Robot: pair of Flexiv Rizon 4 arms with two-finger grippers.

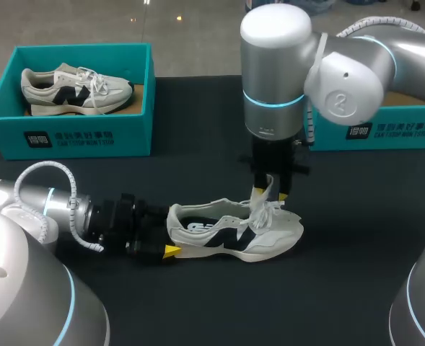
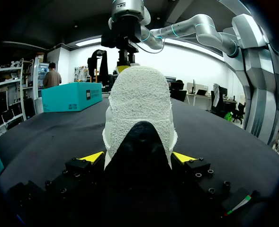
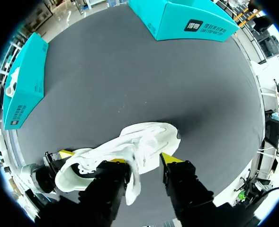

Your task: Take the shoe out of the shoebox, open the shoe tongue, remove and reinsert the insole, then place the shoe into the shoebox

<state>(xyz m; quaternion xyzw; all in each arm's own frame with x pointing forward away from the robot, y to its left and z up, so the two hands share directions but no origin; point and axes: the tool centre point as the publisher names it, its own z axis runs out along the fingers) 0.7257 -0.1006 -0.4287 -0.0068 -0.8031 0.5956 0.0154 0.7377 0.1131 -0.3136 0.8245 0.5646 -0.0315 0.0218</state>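
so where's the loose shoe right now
Head view, middle of the table: the shoe sits upright, heel in the left claw, right claw over its tongue.

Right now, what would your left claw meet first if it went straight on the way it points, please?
The heel of the white-and-navy fabric sneaker, which the left claw grips; beyond it, probably the right claw.

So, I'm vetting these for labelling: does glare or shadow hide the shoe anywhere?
Head view: shoe evenly lit, glare only on the right arm. Left wrist view: the heel's lower patch is dark. Right wrist view: faint shadow by the toe, nothing hidden.
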